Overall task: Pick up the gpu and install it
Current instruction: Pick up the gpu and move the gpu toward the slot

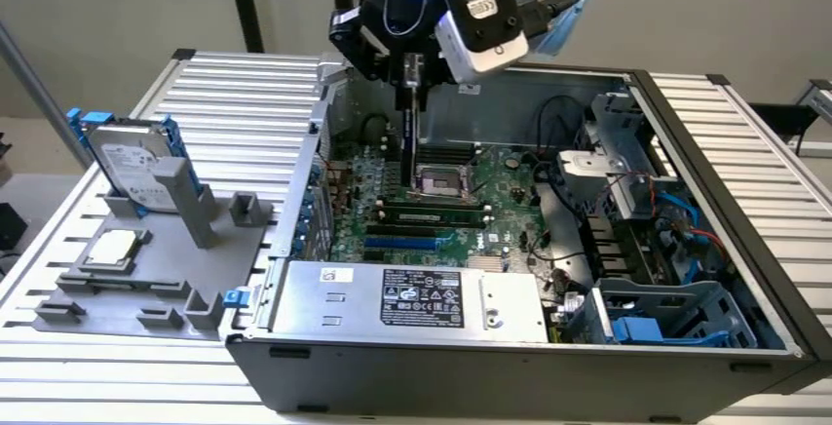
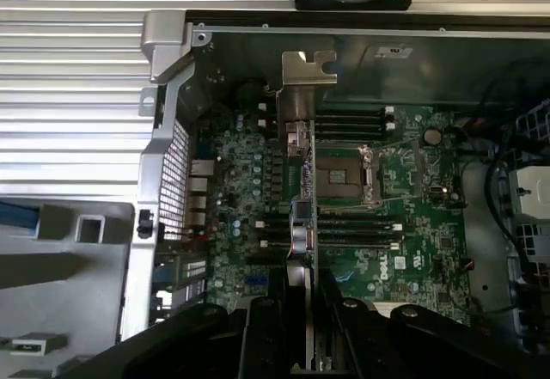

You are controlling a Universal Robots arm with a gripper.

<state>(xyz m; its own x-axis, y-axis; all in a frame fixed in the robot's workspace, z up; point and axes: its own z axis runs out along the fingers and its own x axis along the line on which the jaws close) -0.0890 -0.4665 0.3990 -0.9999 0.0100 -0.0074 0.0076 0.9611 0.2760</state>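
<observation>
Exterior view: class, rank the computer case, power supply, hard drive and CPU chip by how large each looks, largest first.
1. computer case
2. power supply
3. hard drive
4. CPU chip
The drive stands farther back than the chip yet looks bigger, so the order is safe.

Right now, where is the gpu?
The gpu is held upright in the gripper inside the open computer case, over the motherboard by the CPU socket, left of centre in the exterior view.
</observation>
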